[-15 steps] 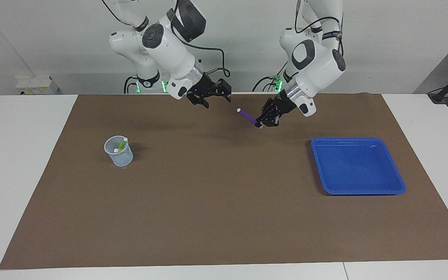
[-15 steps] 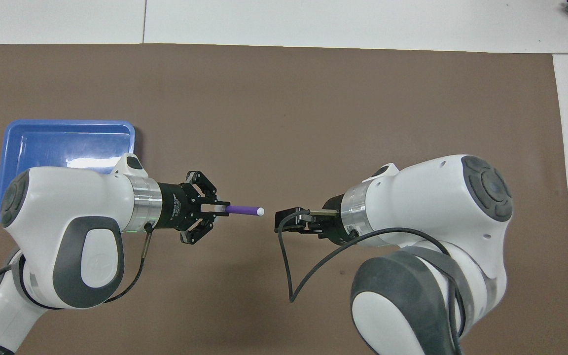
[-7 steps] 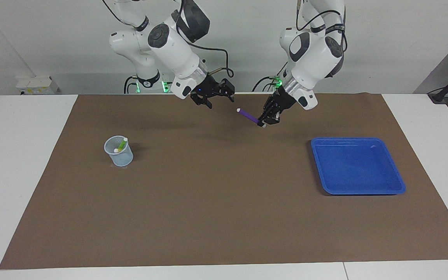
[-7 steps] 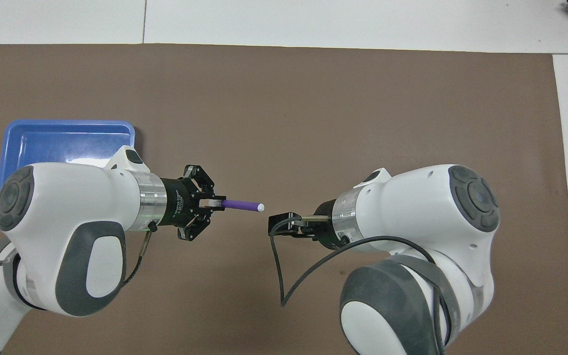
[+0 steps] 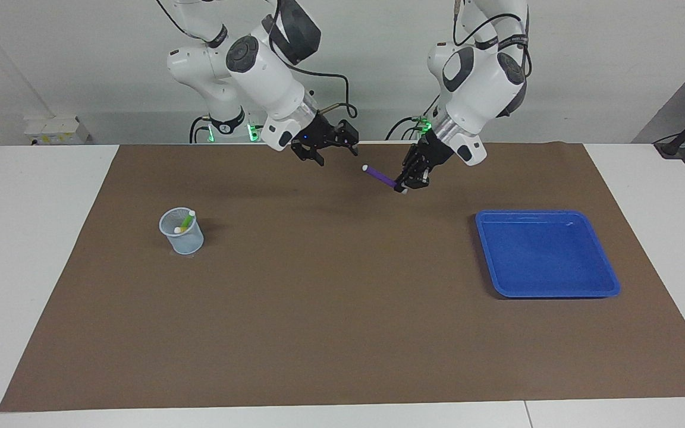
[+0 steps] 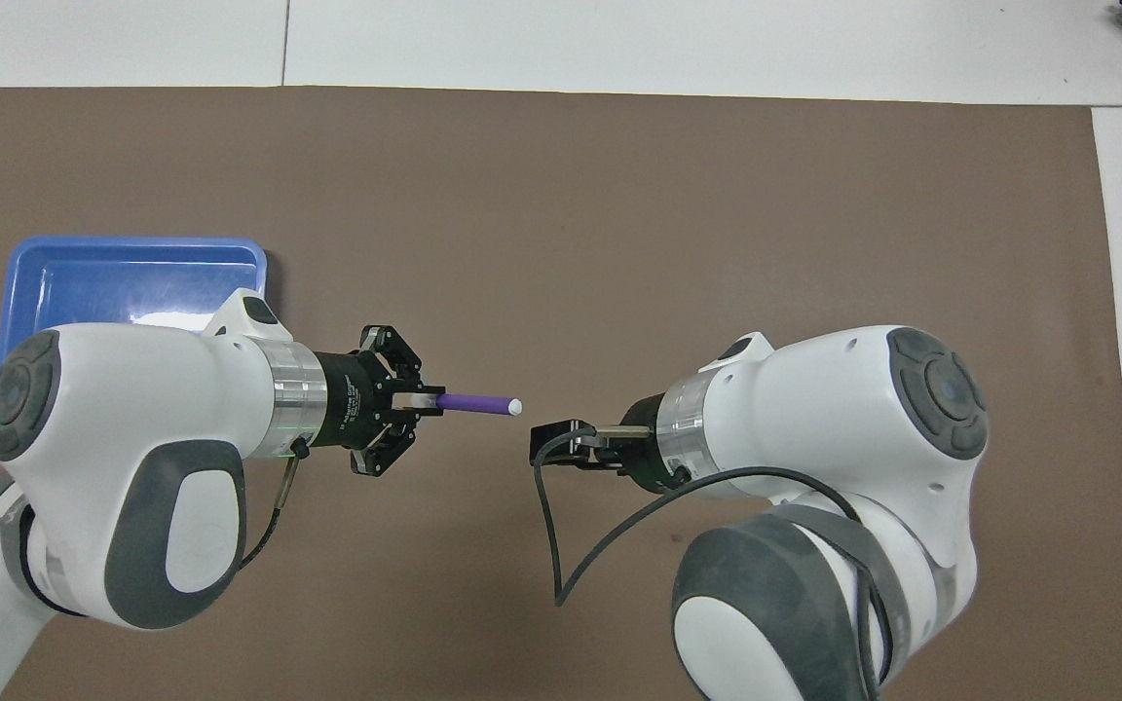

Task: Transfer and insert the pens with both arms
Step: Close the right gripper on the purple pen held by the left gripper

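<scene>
My left gripper [image 5: 405, 183] is shut on the purple pen [image 5: 380, 176] and holds it in the air over the mat, near the robots' edge. The pen's pale tip points toward my right gripper [image 5: 332, 145], which is open and empty at about the same height, a short gap away. In the overhead view the purple pen [image 6: 475, 402] sticks out level from the left gripper [image 6: 425, 401] toward the right gripper [image 6: 548, 443]. The green pen [image 5: 187, 221] and the yellow pen [image 5: 179, 229] stand in a pale mesh cup [image 5: 182, 236] toward the right arm's end.
An empty blue tray [image 5: 547, 252] lies on the brown mat [image 5: 342, 309] toward the left arm's end; it also shows in the overhead view [image 6: 132, 277]. The right arm hides the cup in the overhead view.
The left arm's wrist has risen and turned while the purple pen stayed almost in place. The right gripper has moved a little closer to the pen's tip.
</scene>
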Robot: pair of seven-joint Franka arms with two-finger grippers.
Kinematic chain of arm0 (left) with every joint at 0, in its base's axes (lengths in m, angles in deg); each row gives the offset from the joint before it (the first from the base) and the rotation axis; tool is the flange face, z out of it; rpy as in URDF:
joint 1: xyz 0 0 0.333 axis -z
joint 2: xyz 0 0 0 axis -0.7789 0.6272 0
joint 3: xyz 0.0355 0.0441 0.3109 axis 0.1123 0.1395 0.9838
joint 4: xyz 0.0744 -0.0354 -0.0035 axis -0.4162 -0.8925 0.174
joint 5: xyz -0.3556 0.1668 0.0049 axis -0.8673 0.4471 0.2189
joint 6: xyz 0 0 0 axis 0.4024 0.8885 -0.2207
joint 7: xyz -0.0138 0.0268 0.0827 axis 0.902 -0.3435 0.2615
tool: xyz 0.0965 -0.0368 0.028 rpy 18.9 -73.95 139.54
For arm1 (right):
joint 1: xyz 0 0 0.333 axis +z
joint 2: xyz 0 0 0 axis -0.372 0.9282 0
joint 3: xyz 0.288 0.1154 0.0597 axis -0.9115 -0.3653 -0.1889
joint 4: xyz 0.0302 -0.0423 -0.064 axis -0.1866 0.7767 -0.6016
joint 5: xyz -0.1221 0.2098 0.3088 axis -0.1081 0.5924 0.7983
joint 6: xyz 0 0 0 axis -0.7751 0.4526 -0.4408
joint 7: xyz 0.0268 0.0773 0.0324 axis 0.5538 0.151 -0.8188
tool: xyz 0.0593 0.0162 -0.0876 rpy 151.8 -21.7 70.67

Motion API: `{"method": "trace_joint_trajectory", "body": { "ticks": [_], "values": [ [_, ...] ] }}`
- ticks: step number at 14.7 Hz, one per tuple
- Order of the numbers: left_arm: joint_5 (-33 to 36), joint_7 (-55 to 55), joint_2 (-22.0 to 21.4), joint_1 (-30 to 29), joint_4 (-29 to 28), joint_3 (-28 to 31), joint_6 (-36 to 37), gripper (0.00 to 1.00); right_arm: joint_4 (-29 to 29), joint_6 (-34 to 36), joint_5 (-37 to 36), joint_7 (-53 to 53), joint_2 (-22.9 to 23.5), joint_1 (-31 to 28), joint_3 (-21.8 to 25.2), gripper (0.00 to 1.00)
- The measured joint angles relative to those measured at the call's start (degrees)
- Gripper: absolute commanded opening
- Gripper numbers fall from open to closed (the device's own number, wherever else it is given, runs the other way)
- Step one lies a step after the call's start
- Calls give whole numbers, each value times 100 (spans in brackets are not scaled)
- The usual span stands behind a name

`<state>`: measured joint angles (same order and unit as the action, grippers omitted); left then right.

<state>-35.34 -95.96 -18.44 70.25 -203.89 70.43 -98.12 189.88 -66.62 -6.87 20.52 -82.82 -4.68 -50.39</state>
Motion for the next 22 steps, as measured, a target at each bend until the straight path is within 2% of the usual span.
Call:
{"method": "trace_joint_trajectory", "body": {
  "ticks": [13,19,22],
  "values": [
    [4,-78,-23,-16,38,62,-29,0,-3,-107,61,7,-3,0,0,100],
    [6,-78,-28,-20,39,74,-29,0,-108,-319,667,12,-23,-10,5,100],
    [7,-78,-28,-23,39,75,-29,0,-145,-873,1001,12,-21,2,6,95]
  ]
}}
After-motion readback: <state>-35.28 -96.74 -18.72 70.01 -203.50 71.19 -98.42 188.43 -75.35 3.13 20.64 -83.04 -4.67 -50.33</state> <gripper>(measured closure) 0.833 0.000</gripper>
